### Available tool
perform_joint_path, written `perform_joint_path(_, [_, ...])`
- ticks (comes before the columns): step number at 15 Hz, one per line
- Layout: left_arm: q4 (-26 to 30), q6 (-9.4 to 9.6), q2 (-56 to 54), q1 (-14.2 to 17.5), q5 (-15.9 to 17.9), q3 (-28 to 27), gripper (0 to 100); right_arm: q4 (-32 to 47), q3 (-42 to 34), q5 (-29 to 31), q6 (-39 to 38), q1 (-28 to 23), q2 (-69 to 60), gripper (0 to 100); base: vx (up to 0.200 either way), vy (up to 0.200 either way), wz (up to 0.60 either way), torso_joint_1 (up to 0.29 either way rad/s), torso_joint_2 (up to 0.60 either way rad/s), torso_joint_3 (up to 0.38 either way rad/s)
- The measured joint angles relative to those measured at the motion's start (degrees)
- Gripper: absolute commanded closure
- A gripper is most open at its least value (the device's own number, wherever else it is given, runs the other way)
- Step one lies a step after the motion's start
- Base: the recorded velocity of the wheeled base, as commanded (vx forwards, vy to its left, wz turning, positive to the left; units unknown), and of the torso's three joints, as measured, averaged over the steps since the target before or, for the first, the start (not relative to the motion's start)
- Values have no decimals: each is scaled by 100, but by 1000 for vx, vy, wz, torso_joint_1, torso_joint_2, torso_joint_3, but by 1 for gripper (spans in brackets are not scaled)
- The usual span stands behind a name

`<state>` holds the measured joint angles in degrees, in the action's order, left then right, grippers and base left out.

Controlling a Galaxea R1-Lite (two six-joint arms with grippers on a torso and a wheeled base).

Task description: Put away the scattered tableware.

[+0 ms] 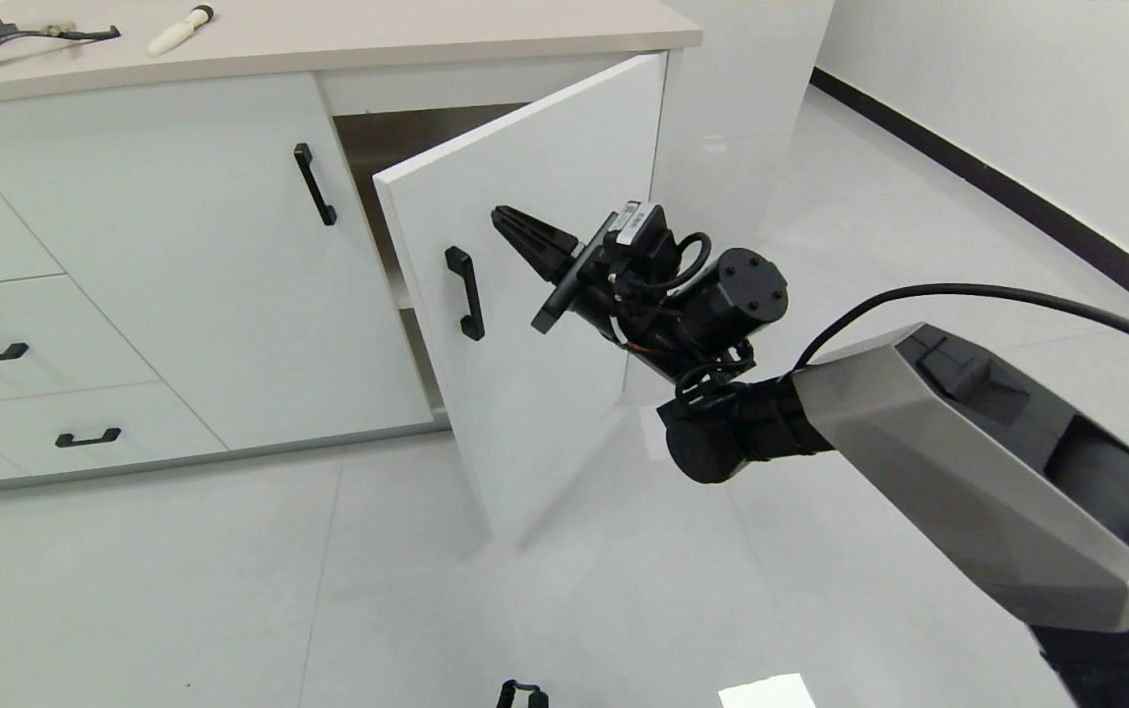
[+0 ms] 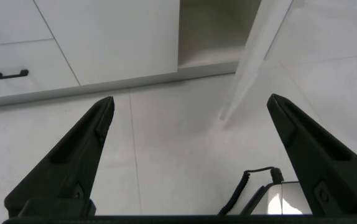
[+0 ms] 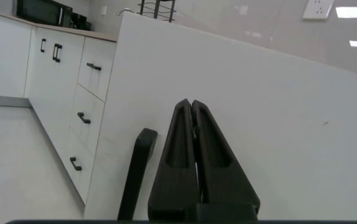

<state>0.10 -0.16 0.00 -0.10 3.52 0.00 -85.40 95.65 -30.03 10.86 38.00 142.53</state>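
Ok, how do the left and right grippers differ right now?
The left gripper is open, fingers spread wide; the right gripper is shut, fingers pressed together. The left gripper hangs over the floor; the right gripper points at the open door, beside its handle. Both are black, with tapered fingers, and hold nothing.

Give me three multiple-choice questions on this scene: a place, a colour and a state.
1. Where is the right gripper? A) beside the handle of the open cabinet door B) over the countertop C) inside a drawer
2. What colour is that handle? A) silver B) black C) white
3. How is the left gripper? A) open B) shut on a spoon C) shut, empty
Answers: 1 A, its tip sits by the handle; 2 B, it shows black against white; 3 A, its fingers stand wide apart.
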Motion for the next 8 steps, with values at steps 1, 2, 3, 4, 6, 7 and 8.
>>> perform_joint_path(1, [0,0,0,0,0,0,0,-2,0,0,2,-11,-48,100,0,0,0,0,0,0])
perform_joint_path(2, [0,0,0,0,0,0,0,-2,-30,0,2,-29,-133,100,0,0,0,0,0,0])
perform_joint_path(3, [0,2,0,-1,0,0,0,-9,-119,0,2,-38,-246,100,0,0,0,0,0,0])
perform_joint_path(4, [0,0,0,0,-2,0,0,-22,-190,0,2,-51,-325,100,0,0,0,0,0,0])
perform_joint_path(6, [0,0,0,0,0,0,0,-28,-642,4,-2,-121,-588,100,0,0,0,0,0,0])
perform_joint_path(7, [0,2,0,0,0,0,0,-46,-1012,2,-5,-184,-772,100,0,0,0,0,0,0])
perform_joint_path(8, [0,0,0,0,0,0,0,-63,-1396,2,-6,-258,-984,100,0,0,0,0,0,0])
